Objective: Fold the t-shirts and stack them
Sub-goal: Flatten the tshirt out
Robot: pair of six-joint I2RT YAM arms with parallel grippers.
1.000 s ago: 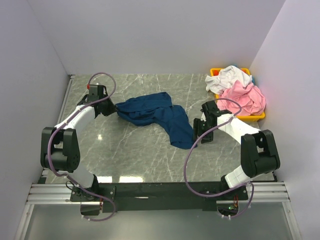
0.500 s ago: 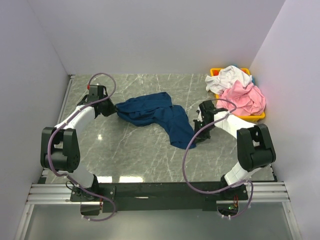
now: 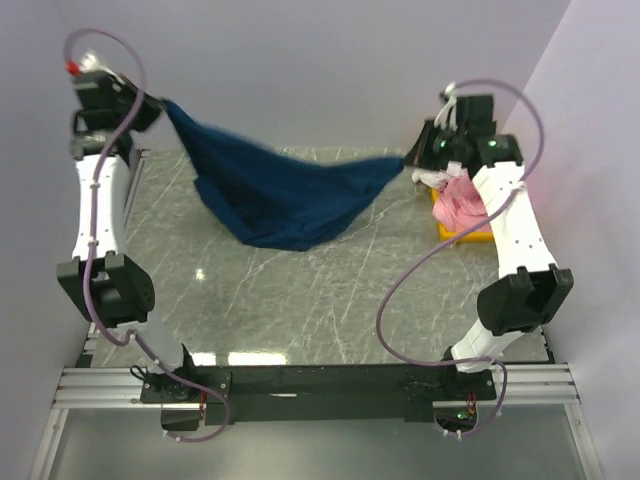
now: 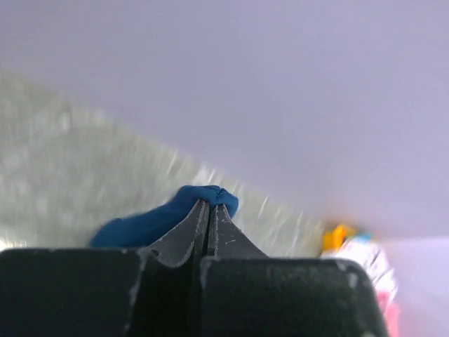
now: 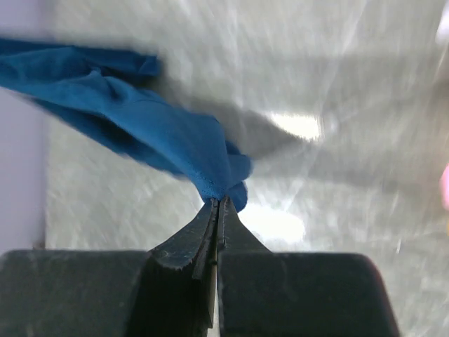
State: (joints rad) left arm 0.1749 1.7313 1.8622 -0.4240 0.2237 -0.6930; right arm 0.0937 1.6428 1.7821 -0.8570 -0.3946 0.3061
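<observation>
The dark navy blue t-shirt [image 3: 285, 195] hangs in the air between both raised arms, sagging in the middle above the marble table. My left gripper [image 3: 160, 103] is shut on its left corner, high at the back left; in the left wrist view the jaws pinch a blue fold [image 4: 203, 200] at my left gripper [image 4: 210, 205]. My right gripper [image 3: 408, 160] is shut on the shirt's right end; the right wrist view shows blue cloth [image 5: 140, 126] trailing left from my right gripper [image 5: 220, 202]. The pink t-shirt [image 3: 462, 205] lies in the bin, partly hidden by the right arm.
A yellow plastic bin [image 3: 462, 232] sits at the back right, mostly covered by the right arm. White walls close in the table on the left, back and right. Purple cables loop from both arms.
Both arms rose from the table. The right gripper shut on the navy shirt's right end, and the shirt went from lying crumpled to being stretched in the air between the grippers.
</observation>
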